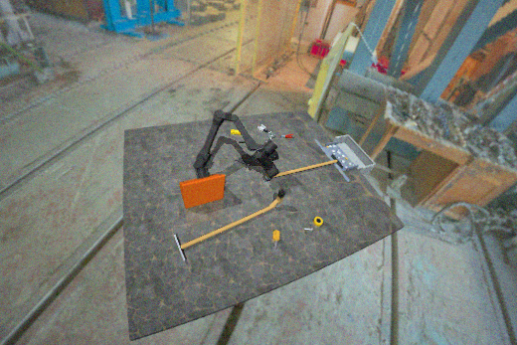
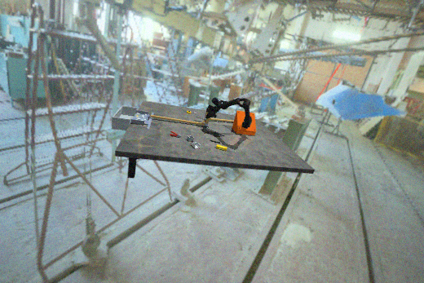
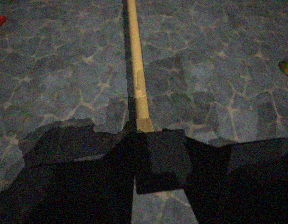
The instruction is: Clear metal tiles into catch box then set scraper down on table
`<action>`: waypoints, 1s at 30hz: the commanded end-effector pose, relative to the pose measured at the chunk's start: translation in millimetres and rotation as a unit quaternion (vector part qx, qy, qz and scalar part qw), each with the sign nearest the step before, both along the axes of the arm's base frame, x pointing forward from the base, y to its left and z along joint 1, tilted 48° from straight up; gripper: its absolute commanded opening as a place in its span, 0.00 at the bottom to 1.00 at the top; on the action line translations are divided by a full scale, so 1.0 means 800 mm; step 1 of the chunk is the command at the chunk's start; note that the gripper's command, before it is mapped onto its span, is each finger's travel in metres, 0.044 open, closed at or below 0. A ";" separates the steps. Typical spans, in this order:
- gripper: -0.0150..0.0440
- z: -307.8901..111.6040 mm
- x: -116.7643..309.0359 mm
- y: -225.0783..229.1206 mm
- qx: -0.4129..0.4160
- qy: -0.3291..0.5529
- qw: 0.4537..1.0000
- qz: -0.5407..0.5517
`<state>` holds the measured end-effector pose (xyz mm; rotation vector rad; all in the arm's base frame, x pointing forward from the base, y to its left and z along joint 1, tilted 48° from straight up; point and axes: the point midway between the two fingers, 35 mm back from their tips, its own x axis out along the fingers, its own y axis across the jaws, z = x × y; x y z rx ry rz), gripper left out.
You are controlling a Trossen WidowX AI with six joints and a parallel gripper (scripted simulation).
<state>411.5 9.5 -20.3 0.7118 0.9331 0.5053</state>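
Observation:
My gripper (image 1: 273,175) (image 2: 206,121) (image 3: 148,134) is shut on the rear end of a long scraper's wooden handle (image 1: 305,168) (image 2: 177,120) (image 3: 137,65). The handle runs straight forward, low over the table, to the steel bench plate. Its head is too small to tell apart from the plate's near edge. Several small pale tiles (image 1: 342,154) show on the plate, in front of the catch box (image 1: 371,162) (image 2: 121,123), a grey open box at the plate's far end. Whether tiles lie in the box is unclear.
A second T-headed wooden tool (image 1: 226,228) lies on the table. An orange block (image 1: 203,191) (image 2: 245,123) stands by the arm's base. A yellow ring (image 1: 318,221), an orange-handled screwdriver (image 1: 276,236), red-handled pliers (image 1: 288,136) (image 2: 174,133) and a yellow piece (image 1: 236,132) (image 2: 222,147) lie around.

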 end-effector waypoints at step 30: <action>0.25 -0.009 0.065 -0.006 0.000 -0.004 1.000 -0.003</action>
